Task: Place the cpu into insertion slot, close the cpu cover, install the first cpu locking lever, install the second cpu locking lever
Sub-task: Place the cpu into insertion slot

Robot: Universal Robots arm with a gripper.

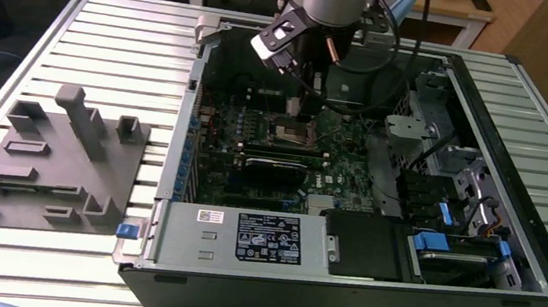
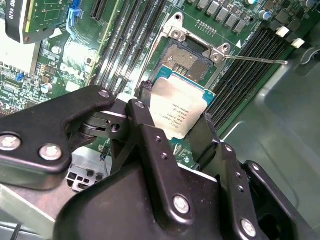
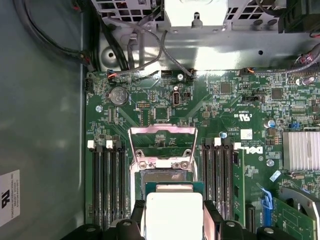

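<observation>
We're on the counter (image 1: 113, 37), a top of pale metal slats. A black computer case (image 1: 340, 302) lies on its side, open, from the middle out toward the edge at the exterior view's right. Just beside it, near the opposite edge, a grey holder plate (image 1: 48, 175) with upright blocks sits flat on the slats.

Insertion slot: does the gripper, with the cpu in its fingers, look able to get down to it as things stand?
Probably yes. The cpu cover is swung back, the insertion slot lies bare, and the gripper holds the cpu close by it with nothing between.
</observation>
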